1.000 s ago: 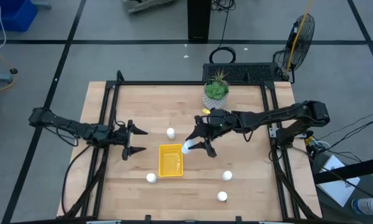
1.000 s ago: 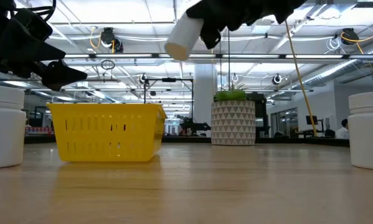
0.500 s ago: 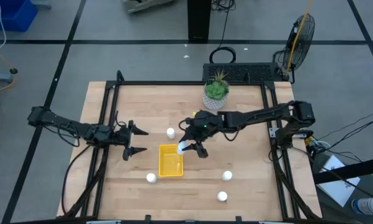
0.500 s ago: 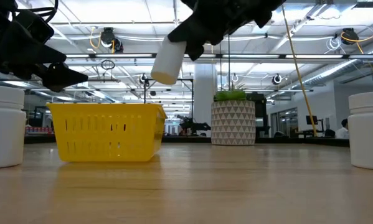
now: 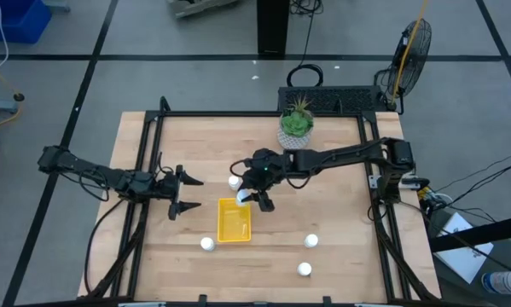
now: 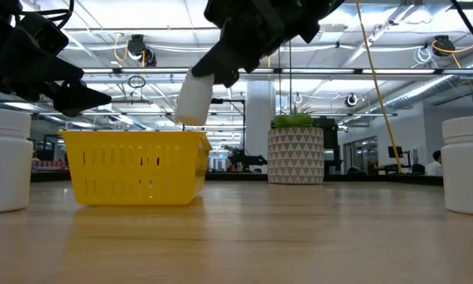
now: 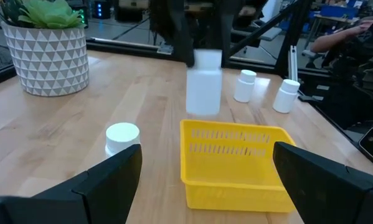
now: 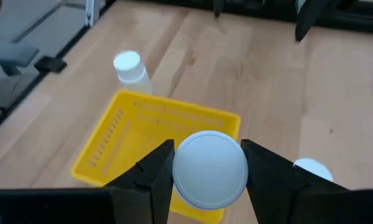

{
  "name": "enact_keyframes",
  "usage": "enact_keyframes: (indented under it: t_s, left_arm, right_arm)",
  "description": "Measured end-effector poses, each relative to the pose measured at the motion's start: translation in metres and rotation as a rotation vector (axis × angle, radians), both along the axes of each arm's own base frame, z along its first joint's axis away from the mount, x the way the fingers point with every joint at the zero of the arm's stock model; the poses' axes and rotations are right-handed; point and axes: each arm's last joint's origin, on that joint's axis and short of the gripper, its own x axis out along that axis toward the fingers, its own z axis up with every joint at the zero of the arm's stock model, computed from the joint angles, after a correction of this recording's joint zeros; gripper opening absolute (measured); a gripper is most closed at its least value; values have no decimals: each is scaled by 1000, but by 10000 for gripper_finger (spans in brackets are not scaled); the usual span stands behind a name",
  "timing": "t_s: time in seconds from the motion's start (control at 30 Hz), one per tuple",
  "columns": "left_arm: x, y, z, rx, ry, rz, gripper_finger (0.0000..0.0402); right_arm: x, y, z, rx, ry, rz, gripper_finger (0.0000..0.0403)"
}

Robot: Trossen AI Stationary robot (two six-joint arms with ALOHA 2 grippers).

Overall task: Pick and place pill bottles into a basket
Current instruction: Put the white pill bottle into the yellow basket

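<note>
My right gripper [image 5: 253, 199] is shut on a white pill bottle [image 6: 193, 99], held in the air above the right far part of the yellow basket [image 5: 234, 220]. The bottle also shows in the left wrist view [image 7: 204, 90] and the right wrist view [image 8: 210, 168]. My left gripper [image 5: 187, 194] is open and empty, left of the basket. Another bottle [image 5: 234, 182] stands upright just beyond the basket's far edge, one [image 5: 206, 244] at its near left corner, and two [image 5: 310, 241] [image 5: 304, 269] at the near right. My right gripper pinches the bottle between its two fingers [image 8: 150, 177], one on each side of the body's upper part [image 6: 207, 79]. The fingers come slanting down from the table's right. The bottle hangs below them, lifted clear, nearly upright with a slight tilt, just above the basket's rim.
A white patterned pot with a green plant [image 5: 295, 128] stands at the table's far edge, right of centre. A black frame [image 5: 153, 119] runs along the table's edges. Bare wood lies between the basket and the near right bottles.
My right gripper has gone toward the table's left edge and down with the bottle, from right of the basket to above its far right part. The bottle has swung from strongly tilted to nearly upright and hangs lower, close over the rim.
</note>
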Motion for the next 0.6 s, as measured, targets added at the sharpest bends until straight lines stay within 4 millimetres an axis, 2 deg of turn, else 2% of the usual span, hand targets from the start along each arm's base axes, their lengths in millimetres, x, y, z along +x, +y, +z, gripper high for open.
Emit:
enact_keyframes:
  t_s: [0.33, 0.6]
  left_arm:
    - [0, 0, 0, 6, 0, -1, 365]
    - [0, 0, 0, 6, 0, 0, 365]
  right_arm:
    - [3, 3, 0, 5, -21, 5, 156]
    - [4, 17, 1, 5, -40, 44, 161]
